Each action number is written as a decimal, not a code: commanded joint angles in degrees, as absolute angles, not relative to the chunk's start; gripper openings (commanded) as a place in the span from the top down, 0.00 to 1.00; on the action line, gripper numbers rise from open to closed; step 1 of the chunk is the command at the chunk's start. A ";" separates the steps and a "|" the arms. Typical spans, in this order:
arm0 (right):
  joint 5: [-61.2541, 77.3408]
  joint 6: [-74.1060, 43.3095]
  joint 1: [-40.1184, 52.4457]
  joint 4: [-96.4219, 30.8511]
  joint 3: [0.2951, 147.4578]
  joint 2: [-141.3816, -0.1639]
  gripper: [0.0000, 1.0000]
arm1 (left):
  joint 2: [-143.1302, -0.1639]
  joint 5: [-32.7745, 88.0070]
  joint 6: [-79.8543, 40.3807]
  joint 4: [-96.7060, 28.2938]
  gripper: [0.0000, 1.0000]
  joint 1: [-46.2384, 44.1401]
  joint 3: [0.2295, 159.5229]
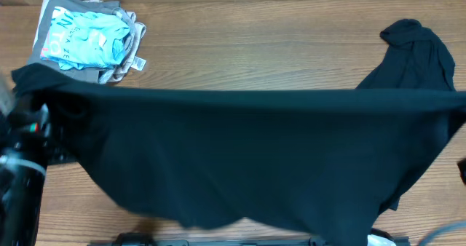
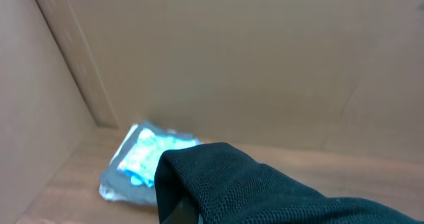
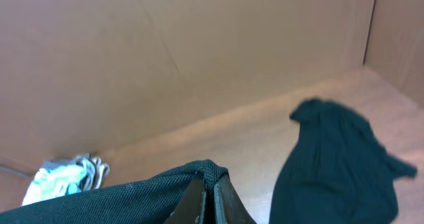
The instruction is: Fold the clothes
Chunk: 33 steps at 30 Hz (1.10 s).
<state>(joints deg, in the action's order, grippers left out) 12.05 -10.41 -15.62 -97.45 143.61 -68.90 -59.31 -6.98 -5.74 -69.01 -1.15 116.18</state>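
Observation:
A large black garment (image 1: 247,159) hangs stretched wide across the table's front half, its top edge taut from left to right. My left gripper (image 2: 189,207) is shut on its left corner, and the mesh fabric (image 2: 265,191) drapes over the fingers. My right gripper (image 3: 211,194) is shut on the right corner, with fabric (image 3: 132,197) pinched between the two fingertips. A second black garment (image 1: 415,53) lies crumpled on the table at the back right. It also shows in the right wrist view (image 3: 338,158).
A folded pile of light blue and grey clothes (image 1: 91,42) sits at the back left corner and shows in both wrist views (image 2: 142,158) (image 3: 63,174). The wooden table (image 1: 277,42) is bare at the back middle. Brown walls stand behind. My left arm (image 1: 22,151) is at the left edge.

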 commanded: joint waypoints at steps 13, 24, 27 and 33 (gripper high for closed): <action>10.79 -7.16 -15.00 -92.33 119.87 -87.92 0.96 | -89.97 -10.46 -5.19 -74.39 0.96 -0.78 115.87; 10.81 -7.22 -9.98 -67.64 110.65 -107.57 0.96 | -114.06 -4.27 -5.15 -57.52 0.96 -0.95 115.87; 10.81 -7.25 -8.78 -60.55 110.65 -113.08 0.96 | -119.72 -1.69 -5.32 -50.09 0.96 -1.37 115.87; 10.81 -7.22 -5.96 -46.74 110.65 -121.84 0.59 | -128.90 1.21 -5.32 -35.68 0.38 -3.03 115.87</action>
